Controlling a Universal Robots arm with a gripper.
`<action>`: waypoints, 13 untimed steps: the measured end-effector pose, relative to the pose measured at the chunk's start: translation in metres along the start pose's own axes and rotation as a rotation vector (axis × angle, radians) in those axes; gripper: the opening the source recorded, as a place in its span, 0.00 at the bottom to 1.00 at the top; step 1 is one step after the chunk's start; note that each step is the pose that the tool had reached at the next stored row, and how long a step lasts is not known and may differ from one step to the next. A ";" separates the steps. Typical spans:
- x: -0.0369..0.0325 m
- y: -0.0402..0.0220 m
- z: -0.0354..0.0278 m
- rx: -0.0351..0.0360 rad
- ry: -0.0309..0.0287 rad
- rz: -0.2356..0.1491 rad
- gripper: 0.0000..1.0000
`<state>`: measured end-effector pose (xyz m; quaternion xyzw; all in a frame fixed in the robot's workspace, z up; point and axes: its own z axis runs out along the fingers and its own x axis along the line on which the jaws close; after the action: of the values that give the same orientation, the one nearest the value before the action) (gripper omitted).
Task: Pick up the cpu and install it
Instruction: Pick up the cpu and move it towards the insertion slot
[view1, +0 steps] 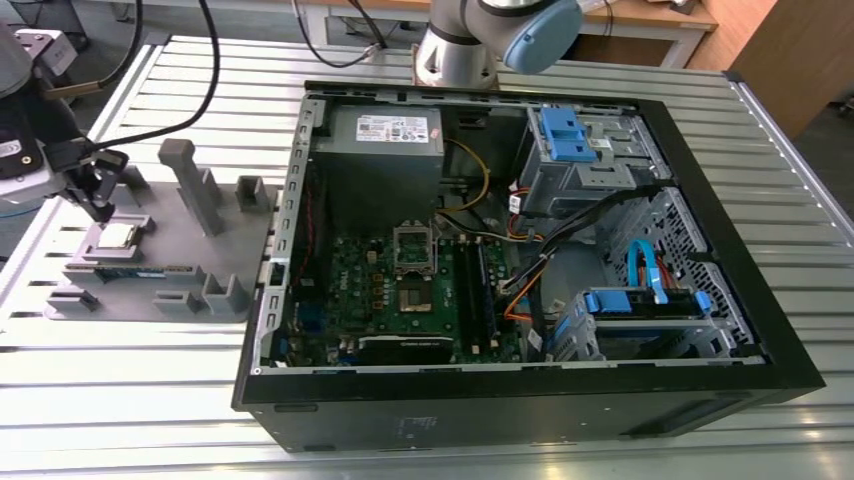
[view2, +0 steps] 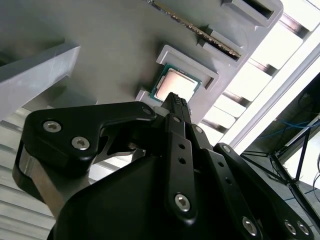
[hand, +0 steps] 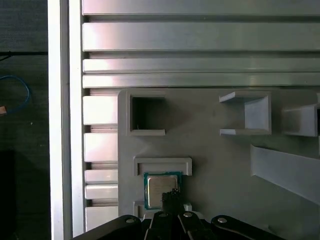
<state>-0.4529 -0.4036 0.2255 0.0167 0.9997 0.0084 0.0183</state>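
Observation:
The cpu (view1: 118, 236), a small square chip with a silvery top, lies flat in a raised pocket of the grey holder tray (view1: 187, 255) at the exterior view's left. My gripper (view1: 100, 210) hangs just above one edge of it, fingers pressed together and holding nothing. In both wrist views the black fingertips (view2: 175, 100) (hand: 171, 192) overlap the near edge of the cpu (view2: 175, 84) (hand: 159, 186). The open computer case (view1: 787, 385) lies on its side to the right, with the motherboard's empty socket (view1: 414, 245) near its middle.
A green memory stick (view1: 127, 270) stands in a slot of the holder tray beside the cpu pocket. Upright grey posts (view1: 200, 185) rise from the tray. Cables (view1: 174, 120) trail across the slatted metal table (view1: 134, 420). The arm's base (view1: 461, 50) stands behind the case.

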 end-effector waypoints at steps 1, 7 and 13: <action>0.0000 0.0000 0.0010 0.0004 0.0002 -0.003 0.11; 0.0003 -0.0001 0.0063 0.0000 0.0004 -0.021 0.11; 0.0004 -0.0002 0.0097 -0.0004 0.0006 -0.034 0.11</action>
<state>-0.4530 -0.4037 0.2158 -0.0004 0.9998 0.0083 0.0181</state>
